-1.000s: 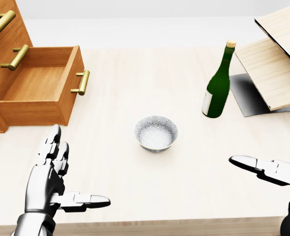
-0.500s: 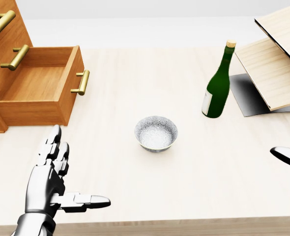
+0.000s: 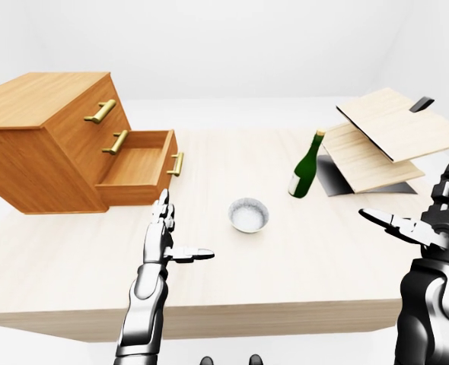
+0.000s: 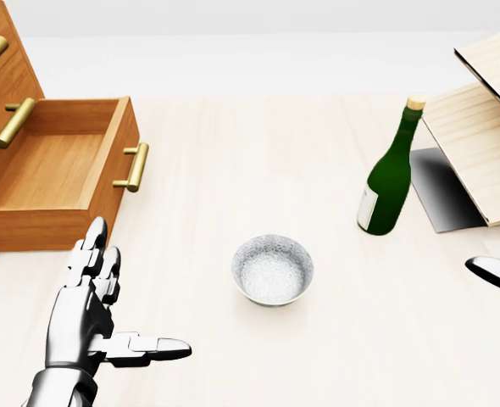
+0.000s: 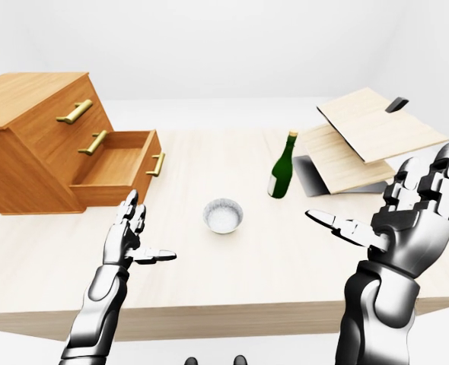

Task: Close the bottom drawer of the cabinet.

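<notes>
The fingers [image 4: 93, 254] of the left hand [image 4: 87, 309] were spread open and empty, the thumb stretched sideways, above bare tabletop [image 4: 233, 153] near its near edge. The right hand [image 5: 411, 220] was likewise seen open and empty in the right-eye view, raised near the tabletop's right edge; only a fingertip of it entered the head view.

Just beyond the left fingers stood the bottom drawer [image 4: 59, 170], pulled well out of the cabinet [image 3: 42, 144] at the tabletop's left edge, its brass handle [image 4: 133, 167] facing the middle. The drawer was judged not yet touched, so the closing was still to be begun.

Nearer the middle lay a pale bowl [image 4: 272, 270]; toward the right edge a green bottle [image 4: 391, 174] stood upright beside stacked wooden boards [image 3: 377, 141].

The risk was judged to lie in the push: a contact on the drawer's side wall or one corner, rather than squarely on its face, could skew the drawer in its runners or shift the whole cabinet. A wide sweep of the left arm could also knock the bowl.

Against the frame half a second earlier, drawer, bowl and bottle were all shown lower and larger in the head view; this was read as the camera having moved toward the tabletop, not the things
</notes>
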